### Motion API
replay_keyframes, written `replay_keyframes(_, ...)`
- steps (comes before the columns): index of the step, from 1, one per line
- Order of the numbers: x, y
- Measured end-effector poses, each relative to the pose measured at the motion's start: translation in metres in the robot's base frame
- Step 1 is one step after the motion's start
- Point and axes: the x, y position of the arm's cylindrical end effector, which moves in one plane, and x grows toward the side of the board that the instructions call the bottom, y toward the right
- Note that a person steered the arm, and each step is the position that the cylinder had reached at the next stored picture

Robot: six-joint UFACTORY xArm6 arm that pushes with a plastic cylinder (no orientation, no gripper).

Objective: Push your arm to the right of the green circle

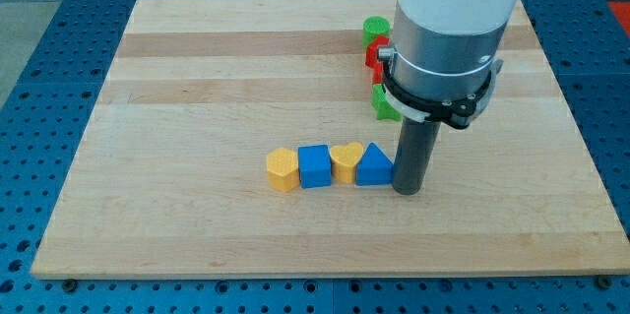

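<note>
The green circle [375, 29] stands near the view's top, just left of the arm's white body. My tip [408, 189] rests on the board well below it, touching or nearly touching the right side of a blue triangle [374, 166]. A red block [374, 55] sits right below the green circle, and another green block [382, 101] lies below that; both are partly hidden by the arm.
A row of blocks lies left of my tip: a yellow hexagon-like block [282, 169], a blue cube [314, 166], a yellow heart [345, 160], then the blue triangle. The wooden board [177, 88] is edged by a blue perforated table.
</note>
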Motion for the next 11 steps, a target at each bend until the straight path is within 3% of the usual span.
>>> replay_keyframes(2,0.000,0.020)
replay_keyframes(4,-0.004,0.119)
replay_keyframes(8,-0.173,0.134)
replay_keyframes(11,-0.265,0.079)
